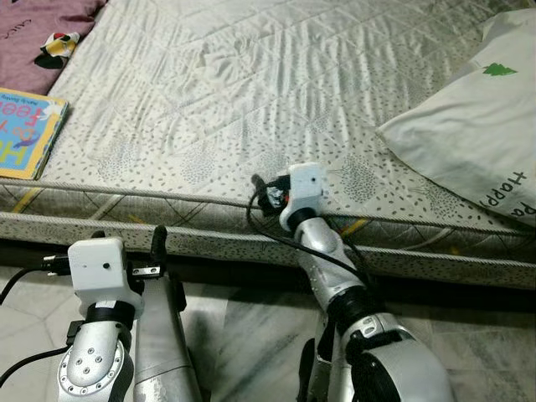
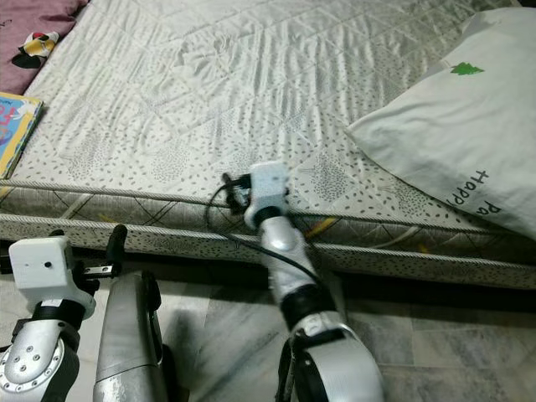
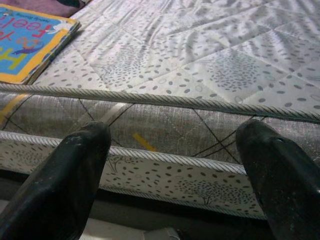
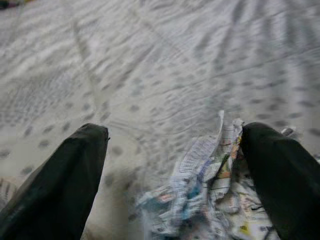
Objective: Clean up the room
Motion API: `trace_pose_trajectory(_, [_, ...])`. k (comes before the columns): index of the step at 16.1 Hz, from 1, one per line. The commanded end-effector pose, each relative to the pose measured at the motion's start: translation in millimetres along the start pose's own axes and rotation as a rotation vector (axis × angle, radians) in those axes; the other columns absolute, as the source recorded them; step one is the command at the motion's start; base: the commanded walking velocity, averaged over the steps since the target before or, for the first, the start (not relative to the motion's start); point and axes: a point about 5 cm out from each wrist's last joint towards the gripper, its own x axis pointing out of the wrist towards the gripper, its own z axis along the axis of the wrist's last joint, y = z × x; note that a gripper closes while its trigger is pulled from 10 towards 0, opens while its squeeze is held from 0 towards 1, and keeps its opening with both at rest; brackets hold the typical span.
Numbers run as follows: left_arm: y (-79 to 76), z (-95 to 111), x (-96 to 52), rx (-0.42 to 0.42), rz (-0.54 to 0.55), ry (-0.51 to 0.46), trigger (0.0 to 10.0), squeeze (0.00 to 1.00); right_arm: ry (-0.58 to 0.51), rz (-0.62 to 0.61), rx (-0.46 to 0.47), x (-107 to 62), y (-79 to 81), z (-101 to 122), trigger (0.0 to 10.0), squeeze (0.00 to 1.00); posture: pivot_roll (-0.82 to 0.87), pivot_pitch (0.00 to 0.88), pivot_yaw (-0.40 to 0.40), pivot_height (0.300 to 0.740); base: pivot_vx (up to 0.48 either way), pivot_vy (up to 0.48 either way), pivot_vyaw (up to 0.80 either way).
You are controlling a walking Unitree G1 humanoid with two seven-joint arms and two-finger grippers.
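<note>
The right gripper is reaching over the near edge of the mattress with its two black fingers spread wide, and a crumpled wad of printed paper is lying between them, pressed against the inner face of one finger while the other is standing apart from it; the jaws are released, not clenched on the wad. In the head views the paper is partly hiding behind the white wrist housing, so whether it is resting flat on the quilted cover cannot be told there. The left gripper is hanging with its fingers also held well apart and gripping nothing, and it is facing the corded side seam of the mattress. A colourful picture book is lying flat at the mattress's left near corner, well apart from both grippers. Beyond it, at the far left corner, a maroon cloth is spreading out with a small black, white and yellow item sitting at its edge. A white pillow with a green tree print and lettering is lying on the right side, overhanging the mattress edge. A black cable is looping along the right arm, and pale marbled floor tiles are showing under both arms.
</note>
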Motion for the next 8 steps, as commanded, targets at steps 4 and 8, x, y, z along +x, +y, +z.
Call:
trace_pose_trajectory(4, [1.2,1.4,-0.6,0.019,0.006,0.004,10.0,0.0,0.068,0.046,-0.067,-0.8,28.5,-15.8,0.0,0.0,0.19,0.248,-0.054,0.471,0.0,0.0,0.0])
trace_pose_trajectory(8, [-1.5,0.4,1.0,0.015,0.004,0.001,10.0,0.0,0.105,0.015,-0.142,-4.7,20.5,-26.7,0.0,0.0,0.18,0.232,-0.063,0.471,0.0,0.0,0.0])
